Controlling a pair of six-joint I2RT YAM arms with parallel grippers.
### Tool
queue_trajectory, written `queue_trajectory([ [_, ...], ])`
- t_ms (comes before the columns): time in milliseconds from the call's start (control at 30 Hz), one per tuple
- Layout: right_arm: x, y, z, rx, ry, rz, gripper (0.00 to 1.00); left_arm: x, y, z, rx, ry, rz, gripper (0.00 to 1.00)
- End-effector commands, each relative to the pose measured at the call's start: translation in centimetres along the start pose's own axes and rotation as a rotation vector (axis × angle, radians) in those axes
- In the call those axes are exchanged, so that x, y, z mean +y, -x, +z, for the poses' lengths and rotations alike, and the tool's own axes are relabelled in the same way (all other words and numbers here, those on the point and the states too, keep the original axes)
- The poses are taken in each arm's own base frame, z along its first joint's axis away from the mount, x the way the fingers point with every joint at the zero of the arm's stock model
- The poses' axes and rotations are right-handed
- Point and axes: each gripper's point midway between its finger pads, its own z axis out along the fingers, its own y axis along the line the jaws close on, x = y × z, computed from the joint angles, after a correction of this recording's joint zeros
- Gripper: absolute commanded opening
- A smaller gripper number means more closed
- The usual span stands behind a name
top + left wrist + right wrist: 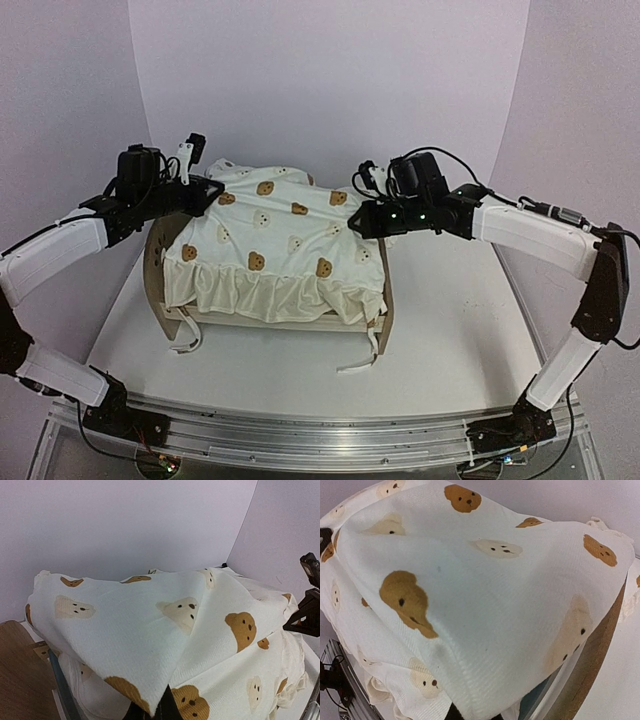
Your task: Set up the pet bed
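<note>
The pet bed (386, 305) is a light-wood frame in the middle of the table, almost wholly covered by the cream bear-print bedding (280, 240). Its left wooden end (153, 268) and right end show beside the cloth. My left gripper (208, 190) is shut on the bedding's far left corner and holds it up. My right gripper (358, 222) is shut on the bedding's right edge. In the left wrist view the cloth (150, 625) drapes over the fingers, with wood (17, 675) at lower left. In the right wrist view the cloth (485, 605) covers the fingers, beside the wooden board (592, 670).
The bedding's ruffle (270, 295) hangs over the bed's near side, and white ties (360, 362) trail onto the white table (450, 340). Purple walls close in the back and sides. The metal rail (330, 440) runs along the near edge.
</note>
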Motion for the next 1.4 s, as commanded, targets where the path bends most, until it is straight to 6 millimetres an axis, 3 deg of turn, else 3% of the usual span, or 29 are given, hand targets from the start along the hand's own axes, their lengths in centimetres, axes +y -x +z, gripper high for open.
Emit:
queue_trajectory([
  [0,-3.5,-1.8,1.5,0.052,-0.099,0.013,0.00,1.0,1.2,0.6,-0.066,0.043,0.062,0.00],
  [100,-3.7,-1.5,2.8,0.062,-0.094,0.025,0.00,1.1,0.7,0.9,-0.052,0.039,0.083,0.01],
  [167,-3.7,-0.7,3.0,0.050,-0.099,0.024,0.08,0.7,0.7,0.9,-0.048,0.019,0.117,0.17],
  [267,-4.3,0.3,2.5,0.022,-0.148,0.022,0.32,-0.5,1.6,0.0,-0.065,-0.028,0.183,0.49],
  [333,-4.2,1.2,1.7,-0.004,-0.161,0.011,0.48,-1.5,2.5,-1.0,-0.082,-0.068,0.233,0.62],
  [400,-3.7,2.5,0.7,-0.034,-0.150,0.001,0.55,-2.4,3.6,-2.4,-0.101,-0.089,0.279,0.73],
  [567,-2.1,5.1,-1.7,-0.103,-0.111,0.034,0.64,-3.2,4.8,-6.2,-0.104,-0.073,0.268,0.87],
  [700,-0.2,5.5,-2.7,-0.134,-0.105,0.035,0.69,-2.5,3.5,-8.9,-0.060,-0.010,0.130,0.93],
  [767,1.9,5.1,-2.7,-0.136,-0.087,0.003,0.70,-2.1,2.4,-10.1,-0.049,-0.005,0.073,0.96],
  [867,7.1,3.1,-1.5,-0.095,-0.005,-0.092,0.67,-1.2,1.6,-10.9,-0.045,0.033,0.013,0.92],
  [1000,16.5,-3.2,0.5,0.034,0.205,-0.262,0.58,-2.1,-0.4,-12.2,-0.028,-0.008,-0.013,0.84],
  [1100,21.2,-6.5,1.6,0.047,0.286,-0.325,0.47,-3.2,-2.7,-13.3,-0.007,-0.055,-0.021,0.81],
  [1233,25.7,-11.0,3.9,0.020,0.352,-0.418,0.40,-3.2,-3.0,-14.6,-0.029,-0.045,-0.032,0.81],
  [1367,27.8,-15.3,6.9,-0.038,0.364,-0.453,0.32,-2.1,-2.2,-15.8,-0.074,0.001,-0.065,0.81],
])
